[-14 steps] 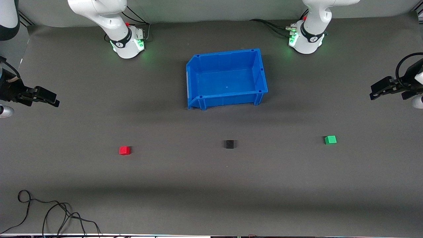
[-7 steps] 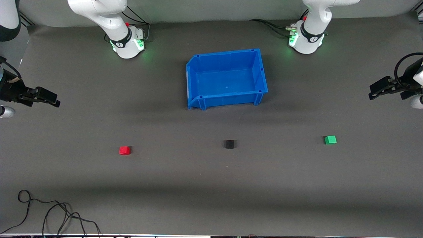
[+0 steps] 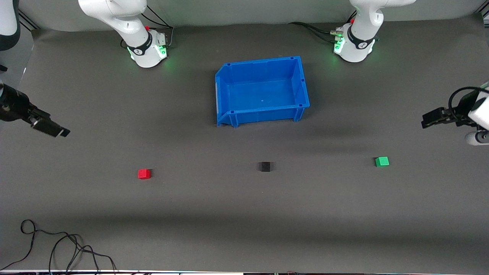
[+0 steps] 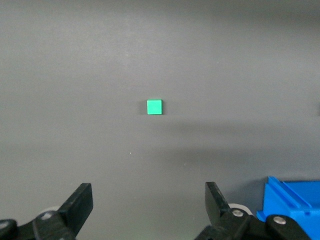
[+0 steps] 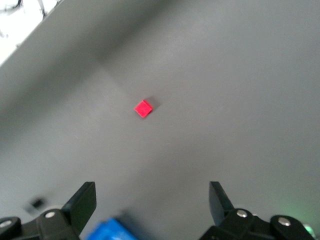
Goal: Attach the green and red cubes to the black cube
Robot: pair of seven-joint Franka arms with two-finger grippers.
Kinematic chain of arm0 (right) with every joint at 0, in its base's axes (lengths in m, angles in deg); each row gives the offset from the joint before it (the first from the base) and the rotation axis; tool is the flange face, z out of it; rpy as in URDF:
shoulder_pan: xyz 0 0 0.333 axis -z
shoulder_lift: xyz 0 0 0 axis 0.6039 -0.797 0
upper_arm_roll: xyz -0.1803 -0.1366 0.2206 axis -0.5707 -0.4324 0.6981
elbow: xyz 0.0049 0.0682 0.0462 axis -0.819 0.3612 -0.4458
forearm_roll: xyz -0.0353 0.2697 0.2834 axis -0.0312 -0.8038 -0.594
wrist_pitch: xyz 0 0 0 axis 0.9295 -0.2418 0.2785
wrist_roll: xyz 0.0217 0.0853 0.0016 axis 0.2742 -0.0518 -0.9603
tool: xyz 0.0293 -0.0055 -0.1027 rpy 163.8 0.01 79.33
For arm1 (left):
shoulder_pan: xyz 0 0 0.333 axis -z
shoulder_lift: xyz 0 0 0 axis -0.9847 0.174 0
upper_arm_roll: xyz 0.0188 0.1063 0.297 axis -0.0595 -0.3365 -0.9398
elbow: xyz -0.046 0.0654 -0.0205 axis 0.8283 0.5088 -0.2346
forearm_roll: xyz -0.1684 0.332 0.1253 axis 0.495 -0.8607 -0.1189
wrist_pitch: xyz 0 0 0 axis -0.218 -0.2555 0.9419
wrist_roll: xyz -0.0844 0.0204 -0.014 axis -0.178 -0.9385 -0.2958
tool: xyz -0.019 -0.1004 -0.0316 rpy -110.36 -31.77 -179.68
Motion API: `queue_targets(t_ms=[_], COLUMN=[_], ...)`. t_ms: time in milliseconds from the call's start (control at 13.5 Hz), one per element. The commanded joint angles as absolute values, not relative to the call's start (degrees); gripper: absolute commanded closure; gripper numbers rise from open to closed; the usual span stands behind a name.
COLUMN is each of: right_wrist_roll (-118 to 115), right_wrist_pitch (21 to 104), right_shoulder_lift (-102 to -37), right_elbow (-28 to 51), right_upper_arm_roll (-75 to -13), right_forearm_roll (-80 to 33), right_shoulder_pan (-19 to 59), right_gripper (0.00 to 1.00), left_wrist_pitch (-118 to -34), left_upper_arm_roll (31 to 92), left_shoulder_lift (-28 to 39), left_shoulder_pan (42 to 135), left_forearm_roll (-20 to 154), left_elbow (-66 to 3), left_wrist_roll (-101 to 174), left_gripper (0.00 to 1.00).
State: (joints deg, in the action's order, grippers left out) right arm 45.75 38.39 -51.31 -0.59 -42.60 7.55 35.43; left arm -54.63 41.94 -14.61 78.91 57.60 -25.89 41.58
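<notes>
Left gripper (image 4: 148,210): fingers spread, empty, up in the air at the table's 3 o'clock edge.
Right gripper (image 5: 152,207): spread, empty, at 9 o'clock.
Cubes: black cube (image 3: 265,166) centre; red cube (image 3: 144,174) at its 9 o'clock, green cube (image 3: 382,161) at 3 o'clock, well apart.
Risk: a small cube could slip or twist if pinched off-centre.
Blue bin (image 3: 221,82): at 12 o'clock of the black cube, nothing in it.

Even overhead light, soft shadows, right wrist view perhaps blurred
</notes>
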Motion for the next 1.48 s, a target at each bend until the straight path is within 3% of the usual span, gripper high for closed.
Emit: queue_targets(t_ms=[0,295,591,1182,1403], right_wrist_roll=[62.5,77.7,78.2,71.0,66.4], right_wrist_pitch=[38.3,39.1,42.6,69.5,75.9], right_shoulder_lift=[-55.3,-59.0,-63.6,-64.4,-67.8], right_elbow=[-5.0,-4.6,-2.3,22.9,26.2], right_upper_arm_roll=[-43.3,-43.5,-44.4,-44.2,-44.0], right_forearm_roll=[4.4,-0.1,-8.9,-16.0,-20.1], right_shoulder_pan=[35.6,35.7,37.2,35.9,35.9], right_gripper=[0.0,0.0,0.0,0.0,0.0], left_wrist_pitch=[-60.6,-65.2,-81.1,-96.4,-99.7], left_upper_arm_roll=[41.9,41.9,42.1,42.3,42.6], left_shoulder_lift=[-15.3,-9.9,-7.1,5.6,9.0], left_shoulder_pan=[78.1,78.0,79.3,78.2,78.2], left_forearm_roll=[58.1,56.8,51.7,52.5,53.1], left_elbow=[-32.2,-33.6,-45.6,-45.5,-45.3], left_wrist_roll=[38.5,33.1,33.5,33.5,33.2], left_gripper=[0.0,0.0,0.0,0.01,0.01])
